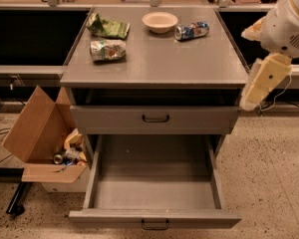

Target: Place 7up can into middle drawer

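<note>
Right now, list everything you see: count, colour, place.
7up can: one, silver-white and green, on its side, cabinet top left.
snack bag: one, green, behind the 7up can.
bowl: one, cream, cabinet top, back centre.
second can: one, blue-silver-red, right of bowl.
cabinet: one, grey, centre.
middle drawer: one, grey, pulled open, bottom.
closed drawer front: one, grey, above it.
cardboard box: one, brown, floor left.
arm: one, white-cream, right edge.
gripper: one, cream, hanging right of cabinet.
</note>
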### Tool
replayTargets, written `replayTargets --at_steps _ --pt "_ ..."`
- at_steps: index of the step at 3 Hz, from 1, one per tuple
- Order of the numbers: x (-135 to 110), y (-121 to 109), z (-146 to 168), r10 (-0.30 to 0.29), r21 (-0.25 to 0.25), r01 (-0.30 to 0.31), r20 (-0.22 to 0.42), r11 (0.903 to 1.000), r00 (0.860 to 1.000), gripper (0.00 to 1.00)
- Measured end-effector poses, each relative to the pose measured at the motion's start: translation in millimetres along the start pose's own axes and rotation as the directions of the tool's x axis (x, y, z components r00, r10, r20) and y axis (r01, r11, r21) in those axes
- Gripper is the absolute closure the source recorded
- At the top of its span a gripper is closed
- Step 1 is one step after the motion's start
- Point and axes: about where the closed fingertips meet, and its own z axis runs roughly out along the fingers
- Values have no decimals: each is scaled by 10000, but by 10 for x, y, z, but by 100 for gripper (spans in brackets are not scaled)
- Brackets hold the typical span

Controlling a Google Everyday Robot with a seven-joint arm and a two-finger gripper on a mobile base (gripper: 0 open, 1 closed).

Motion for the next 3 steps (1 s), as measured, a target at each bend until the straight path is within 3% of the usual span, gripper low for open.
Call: replayTargets --at_steps 1,2,3 --pt "-187 -592 381 85 -1 -86 1498 10000 9887 0" --pt "-296 -907 687 278 -238 -230 2246 9995 9740 0" --pt "-299 -908 690 275 -239 -227 2248 9995 9740 0"
